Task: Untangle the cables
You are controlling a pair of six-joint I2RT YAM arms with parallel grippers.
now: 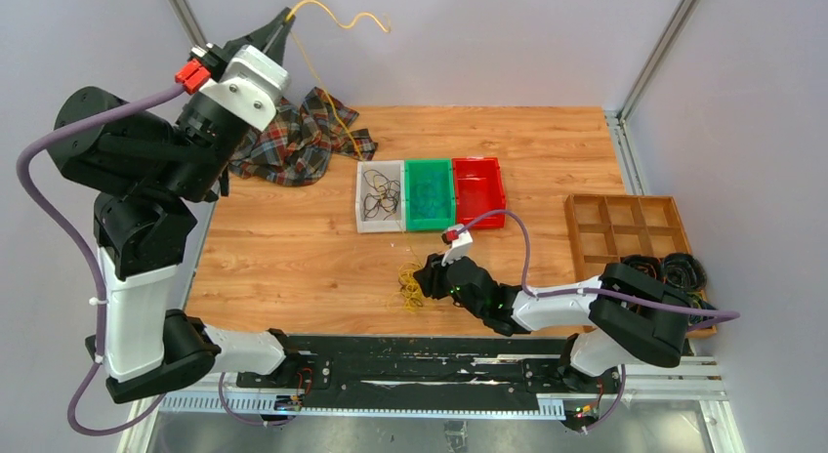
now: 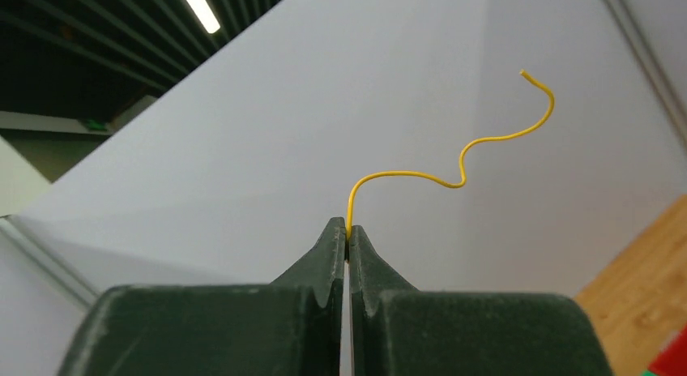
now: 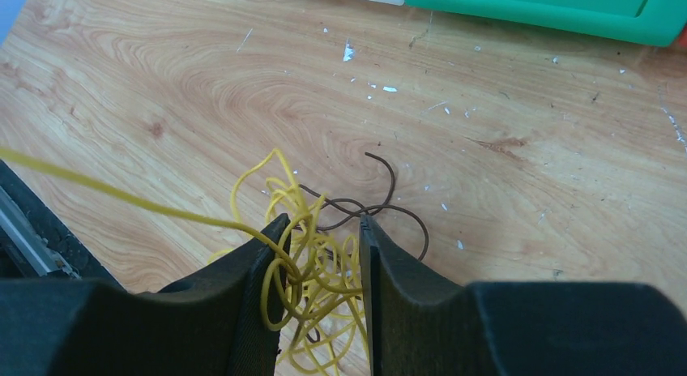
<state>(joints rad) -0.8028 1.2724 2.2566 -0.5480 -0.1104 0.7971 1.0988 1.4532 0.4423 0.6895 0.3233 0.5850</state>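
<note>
Currently: left pincer [image 2: 347, 228] clamped on one yellow cable [image 2: 462, 161], raised high above tabletop [image 1: 293, 238]; right pincer [image 3: 324, 222] part-open, straddling yellow-and-dark cable tangle [image 1: 410, 287] on tabletop, near green tray [image 1: 430, 194]

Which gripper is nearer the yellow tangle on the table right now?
Right. The right gripper is low, straddling the yellow tangle; the left gripper is raised at the far left, well away from it, pinching one yellow cable.
</note>
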